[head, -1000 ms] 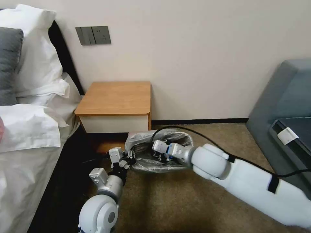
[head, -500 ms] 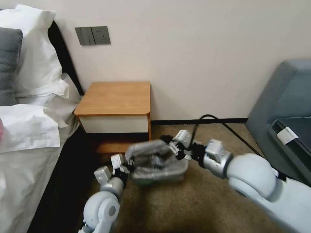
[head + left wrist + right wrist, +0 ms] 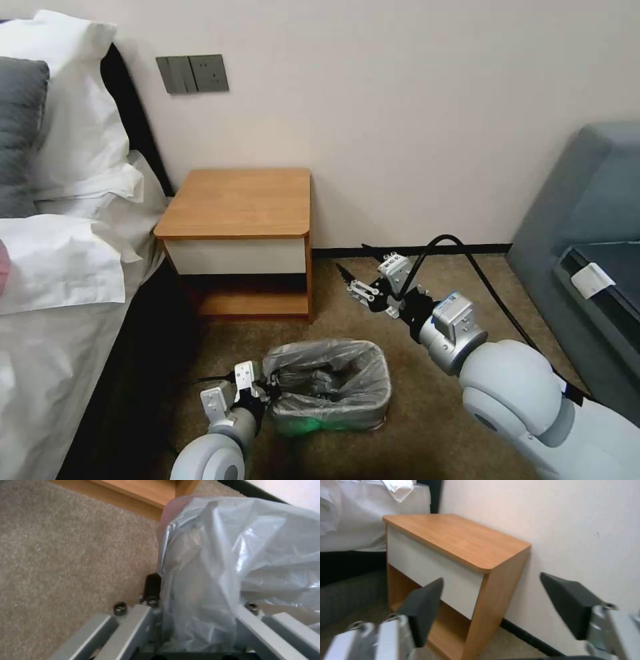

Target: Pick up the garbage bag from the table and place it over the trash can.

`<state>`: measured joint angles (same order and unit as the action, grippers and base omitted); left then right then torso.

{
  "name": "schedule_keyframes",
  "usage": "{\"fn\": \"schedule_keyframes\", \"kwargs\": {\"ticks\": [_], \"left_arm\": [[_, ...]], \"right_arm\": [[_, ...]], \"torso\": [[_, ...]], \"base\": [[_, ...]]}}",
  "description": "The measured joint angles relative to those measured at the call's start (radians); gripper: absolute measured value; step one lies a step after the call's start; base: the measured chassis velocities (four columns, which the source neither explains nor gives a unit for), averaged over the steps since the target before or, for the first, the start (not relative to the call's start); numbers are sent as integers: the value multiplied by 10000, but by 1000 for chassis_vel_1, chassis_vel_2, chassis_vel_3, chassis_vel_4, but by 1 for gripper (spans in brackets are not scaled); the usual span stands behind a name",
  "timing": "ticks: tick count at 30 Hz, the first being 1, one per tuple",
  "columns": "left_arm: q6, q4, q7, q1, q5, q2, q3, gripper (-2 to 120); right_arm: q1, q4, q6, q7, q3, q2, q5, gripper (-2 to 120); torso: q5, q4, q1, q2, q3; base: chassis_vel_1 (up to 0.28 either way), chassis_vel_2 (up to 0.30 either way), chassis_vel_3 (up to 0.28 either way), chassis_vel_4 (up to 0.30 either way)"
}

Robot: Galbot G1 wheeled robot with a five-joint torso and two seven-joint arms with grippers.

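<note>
Thin grey plastic fills the left end effector (image 3: 265, 390): its fingers are clenched on a fold of the garbage bag (image 3: 333, 373) at the bin's 9 o'clock edge, and the left wrist view shows the film (image 3: 213, 562) bunched between them. The bag is draped over the trash can (image 3: 333, 420), which stands on the carpet to the left of the bench (image 3: 237, 200), well apart from it. The right end effector (image 3: 365, 283) hangs released in the air at roughly 1 o'clock from the bin, its dark pads (image 3: 423, 605) spread and holding nothing.

The film looks very light, limp and slippery, likely to slide or tear if pulled hard. The best hold is probably a pinch on the folded rim at a corner, since the middle would only stretch. The small bin seems light enough to shift with a tug.
</note>
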<state>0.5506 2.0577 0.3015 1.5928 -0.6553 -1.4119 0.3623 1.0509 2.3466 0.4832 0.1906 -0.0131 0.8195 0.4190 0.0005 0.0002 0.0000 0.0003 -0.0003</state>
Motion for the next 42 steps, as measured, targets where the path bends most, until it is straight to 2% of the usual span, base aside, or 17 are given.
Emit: {"fn": "schedule_keyframes", "kwargs": {"ticks": [2,6,7,15,16,22,29,30,32,34,35,36,38,39,40,41,42], "left_arm": [[0,-62,-25,-50,92,-19,-37,23],[15,-97,-92,-89,262,-25,-59,37],[15,-97,-92,-89,262,-25,-59,37],[-318,55,-805,-28,778,24,-1,70],[-318,55,-805,-28,778,24,-1,70],[-255,507,-873,101,855,13,232,94],[-465,959,-1162,305,836,227,545,100],[-634,1007,-1214,343,863,258,563,100],[-2078,1123,-1436,600,1615,296,620,100],[-2456,1124,-1489,668,1896,283,627,100],[-3846,1104,-1776,926,3033,211,664,100],[-3846,1104,-1776,926,3033,211,664,100],[-5649,1072,-2100,1329,4511,38,705,100],[-6212,1102,-2153,1519,4877,-10,723,100],[-6673,1169,-2204,1743,5085,-57,789,100],[-6673,1169,-2204,1743,5085,-57,789,100],[-6930,1234,-2285,1930,5146,-101,914,100]], "right_arm": [[28,2,-7,1,0,21,-12,91],[105,17,-35,18,1,106,-75,100],[105,17,-35,18,1,106,-75,100],[325,67,-83,47,1,248,-224,100],[325,67,-83,47,1,248,-224,100],[794,205,-114,163,-199,398,-257,100],[2084,244,-276,535,-1093,735,-153,100],[2251,229,-330,610,-1228,793,-140,100],[3248,159,-667,690,-2012,1233,-196,100],[3477,134,-780,689,-2169,1372,-288,100],[4326,-79,-1433,636,-2712,1981,-1051,100],[4326,-79,-1433,636,-2712,1981,-1051,100],[5717,-673,-2977,417,-3357,2976,-2719,100],[6238,-893,-3610,335,-3557,3342,-3284,100],[6784,-1115,-4305,256,-3719,3735,-3740,100],[6784,-1115,-4305,256,-3719,3735,-3740,100],[7208,-1257,-4886,209,-3838,4065,-4061,100]], "torso": [[-2,0,0,0,1],[-4,-1,0,0,2],[-4,-1,0,0,2],[-12,-4,0,-3,5],[-12,-4,0,-3,5],[-9,-3,0,-3,5],[-6,-2,0,-3,3],[-7,-2,0,-3,4],[-5,-3,0,-3,3],[-6,-1,0,-3,3],[-5,1,0,-3,3],[-5,1,0,-3,3],[-4,-2,0,-3,3],[-5,-3,0,-3,2],[-6,-7,1,-2,2],[-6,-7,1,-2,2],[-4,-8,0,-3,2]], "base": [[0,0,0,0],[0,0,0,0],[0,0,0,0],[0,0,0,0],[0,0,0,0],[0,0,0,0],[0,0,0,0],[0,0,0,0],[0,0,0,0],[0,0,0,0],[0,0,0,0],[0,0,0,0],[0,0,0,0],[0,0,0,0],[0,0,0,0],[0,0,0,0],[0,0,0,0]]}}
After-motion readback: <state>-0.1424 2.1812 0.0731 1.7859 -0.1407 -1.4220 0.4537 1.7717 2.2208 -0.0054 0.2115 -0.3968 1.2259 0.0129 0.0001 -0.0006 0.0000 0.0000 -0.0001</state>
